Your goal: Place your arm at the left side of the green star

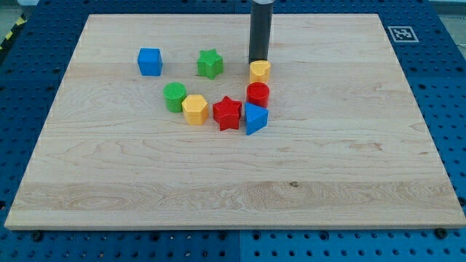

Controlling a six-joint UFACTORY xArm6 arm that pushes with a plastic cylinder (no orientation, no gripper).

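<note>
The green star [210, 63] sat in the upper middle of the wooden board [349, 167], flat on it, roughly symmetrical with no long axis I could make out and 1 point toward 6 o'clock. At its 9 o'clock stood the blue cube [150, 62], well apart, so the gap between them was free. My tip [259, 62] was at the star's 3 o'clock, just behind the small yellow block [260, 70], perhaps touching it. The rod carried nothing; it has no jaws. I judged the task barely begun: I was on the wrong side and had to round the star to its 9 o'clock.
</note>
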